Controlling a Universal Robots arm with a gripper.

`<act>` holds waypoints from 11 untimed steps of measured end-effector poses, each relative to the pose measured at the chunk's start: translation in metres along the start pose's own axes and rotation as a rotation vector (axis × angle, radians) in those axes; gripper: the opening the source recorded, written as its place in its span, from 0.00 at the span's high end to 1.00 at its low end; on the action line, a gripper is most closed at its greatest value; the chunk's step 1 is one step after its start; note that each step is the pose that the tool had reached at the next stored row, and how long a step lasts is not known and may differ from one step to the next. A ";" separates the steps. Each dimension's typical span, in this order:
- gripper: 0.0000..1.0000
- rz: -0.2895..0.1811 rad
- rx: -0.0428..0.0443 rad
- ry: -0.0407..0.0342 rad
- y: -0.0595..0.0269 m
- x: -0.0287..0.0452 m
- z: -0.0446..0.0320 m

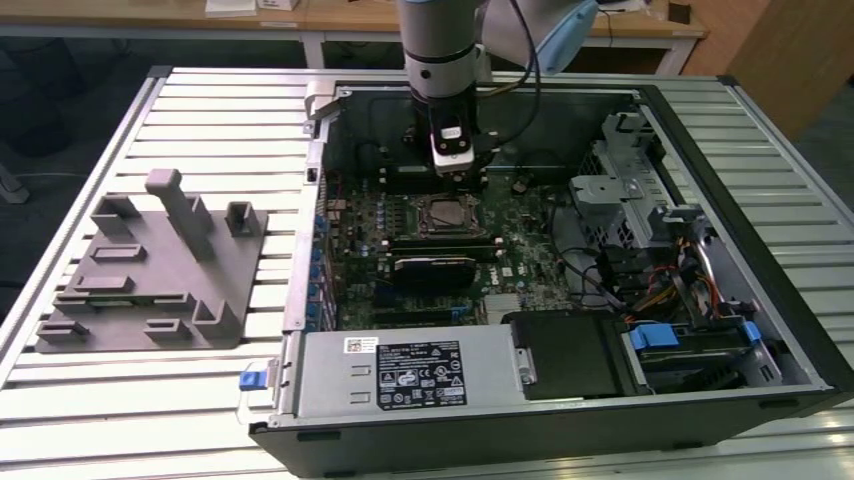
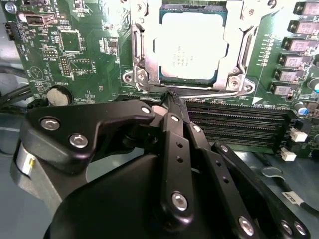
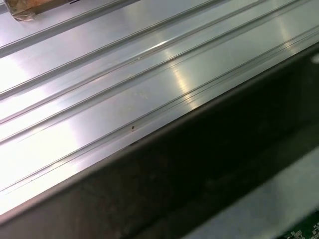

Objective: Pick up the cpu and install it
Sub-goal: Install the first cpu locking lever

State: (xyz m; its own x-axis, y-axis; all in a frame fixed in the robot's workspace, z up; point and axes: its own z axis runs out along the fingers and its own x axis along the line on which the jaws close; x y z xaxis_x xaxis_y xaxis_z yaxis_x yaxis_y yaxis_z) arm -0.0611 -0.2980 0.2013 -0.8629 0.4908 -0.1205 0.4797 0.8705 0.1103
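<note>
The cpu [image 2: 192, 46] already sits in its socket [image 2: 142, 55] — the gripper [image 2: 172, 99], clenched and empty, hovers just beside it.

Silver-grey jointed arm [image 1: 441, 50] hangs vertical, wrist pointing straight down. Black metal linkage-fingered tool [image 2: 172, 97] at its end: fingers [image 2: 175, 144] drawn together, tips meeting, nothing between them.

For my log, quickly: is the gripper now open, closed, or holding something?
Gripper: closed, holding nothing; the cpu sits in its socket.
</note>
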 end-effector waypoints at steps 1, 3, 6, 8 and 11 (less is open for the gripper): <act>0.89 0.000 -0.0001 0.0000 0.0001 0.0000 -0.0003; 0.89 0.000 -0.0003 -0.0001 0.0001 -0.0001 -0.0003; 0.89 0.000 -0.0003 0.0001 0.0000 0.0000 -0.0004; 0.89 0.000 -0.0031 -0.0051 -0.0011 0.0019 -0.0001; 0.89 -0.001 -0.0090 -0.0150 -0.0022 0.0039 0.0010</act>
State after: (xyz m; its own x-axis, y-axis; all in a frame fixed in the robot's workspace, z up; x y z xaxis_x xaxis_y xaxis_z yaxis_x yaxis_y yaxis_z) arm -0.0654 -0.2980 0.1997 -0.8606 0.4909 -0.1354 0.4777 0.8704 0.1191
